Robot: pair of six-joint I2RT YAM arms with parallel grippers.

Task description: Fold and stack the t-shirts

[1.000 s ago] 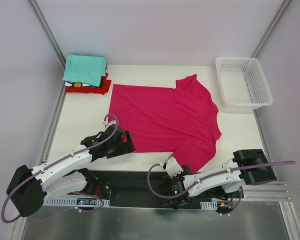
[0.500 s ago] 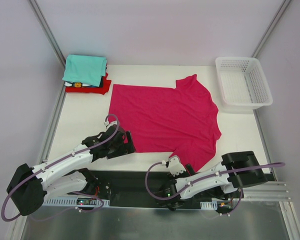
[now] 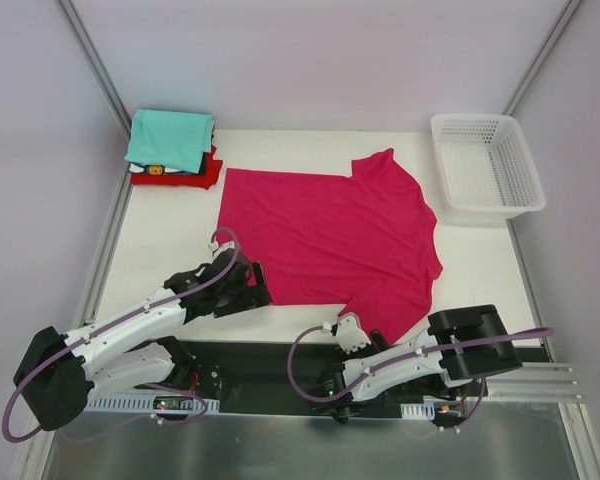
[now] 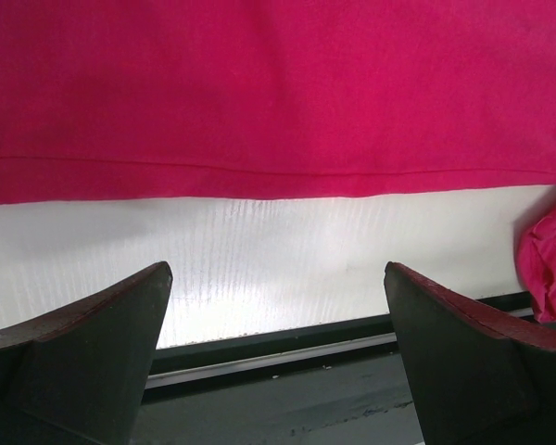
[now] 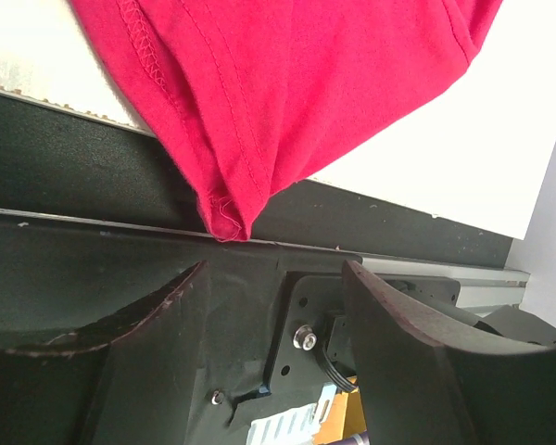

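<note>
- Three folded t-shirts (image 3: 170, 150) stacked at desk (image 3: 165, 250) far-left corner: done.
- Magenta t-shirt (image 3: 325, 235) lies flat mid-desk, unfolded: folding left.
- Left fingers (image 4: 93, 343) apart at its near hem; right fingers (image 5: 408, 343) apart beside its sleeve, empty.

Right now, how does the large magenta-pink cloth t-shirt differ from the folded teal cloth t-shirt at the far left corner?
The magenta-pink t-shirt is spread open and flat; the teal t-shirt is folded into a compact rectangle. The magenta-pink t-shirt lies directly on the white table and covers much of it; the teal t-shirt rests on other folded shirts in a corner. Both are plain-coloured cloth.
</note>
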